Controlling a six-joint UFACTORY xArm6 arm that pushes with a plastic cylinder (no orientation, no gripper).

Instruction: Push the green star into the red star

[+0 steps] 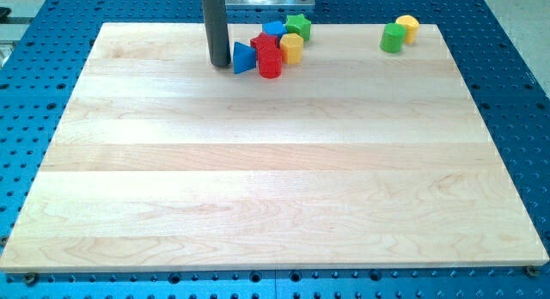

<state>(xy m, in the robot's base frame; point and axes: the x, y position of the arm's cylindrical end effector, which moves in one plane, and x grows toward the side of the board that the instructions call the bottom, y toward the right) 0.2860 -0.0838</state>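
My tip rests on the wooden board near its far edge, left of centre. The arm carries no jaws; it ends in a plain dark rod, so there is nothing to open or close.

Just to the right of my tip lies a blue triangular block, close to the rod but with a narrow gap visible. The blue triangular block touches the cluster to its right: a red star, with a red cylinder directly in front of it on the near side. A yellow block stands at the right of the red star, touching it.

The green star is at the far right of this cluster, behind the yellow block. A small blue block sits at its left, behind the red star.

Well apart, toward the far right corner, stand a green cylinder and a yellow cylinder, touching each other.
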